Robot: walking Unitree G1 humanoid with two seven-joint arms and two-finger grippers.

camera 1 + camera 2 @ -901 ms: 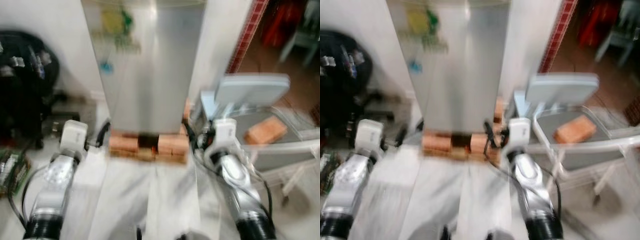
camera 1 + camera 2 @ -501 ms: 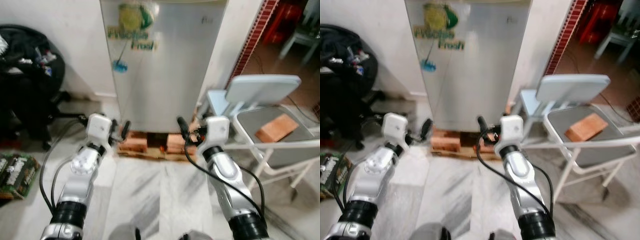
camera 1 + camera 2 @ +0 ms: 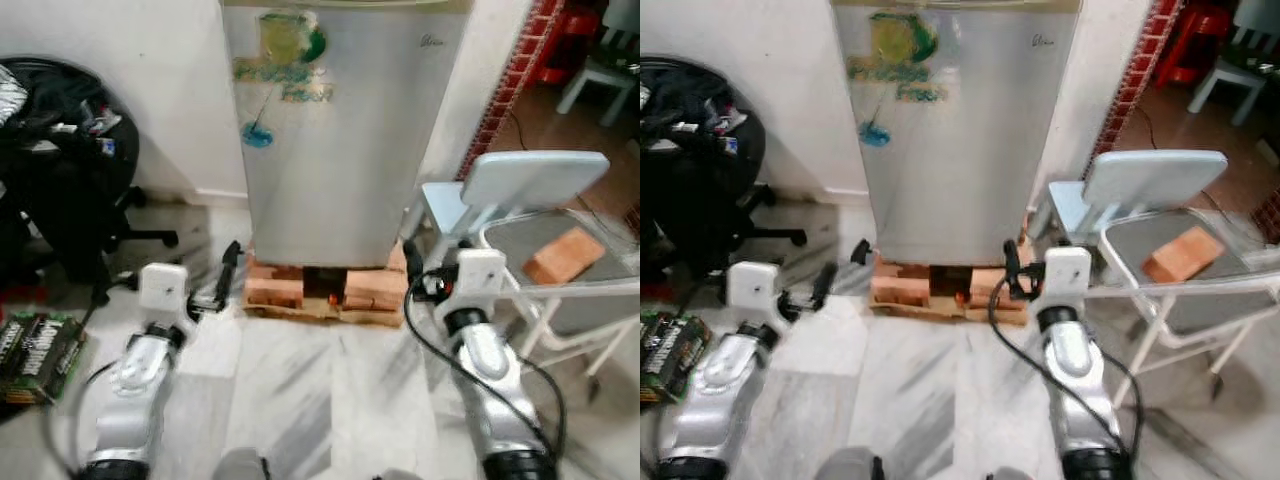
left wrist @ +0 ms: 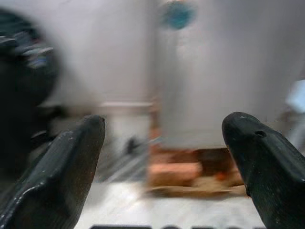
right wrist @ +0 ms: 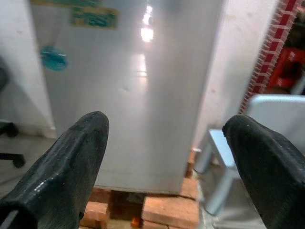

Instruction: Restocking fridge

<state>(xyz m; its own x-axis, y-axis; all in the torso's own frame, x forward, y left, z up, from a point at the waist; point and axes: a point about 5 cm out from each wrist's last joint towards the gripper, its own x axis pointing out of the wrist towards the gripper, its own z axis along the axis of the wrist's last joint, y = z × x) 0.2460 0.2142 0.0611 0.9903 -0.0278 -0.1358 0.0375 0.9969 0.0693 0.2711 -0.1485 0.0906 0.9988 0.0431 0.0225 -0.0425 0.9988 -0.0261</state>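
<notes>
A silver fridge stands against the wall with its door closed and a green and blue sticker on the front. It rests on a base of bricks. My left gripper is open and low, just left of the bricks and short of the door. My right gripper is open too, near the fridge's lower right corner. In the left wrist view the two black fingers stand wide apart with the blurred fridge and bricks between them. The right wrist view has its fingers spread the same way, framing the door.
A pale blue folding chair stands right of the fridge, close to my right arm, with a brick on the separate grey seat in front of it. A black office chair piled with things is at the left. A green box lies on the marble floor.
The camera has shifted, so the fridge sits further right in the picture. My left arm has dropped lower and leftward; my right arm has moved slightly right. Both grippers stay open.
</notes>
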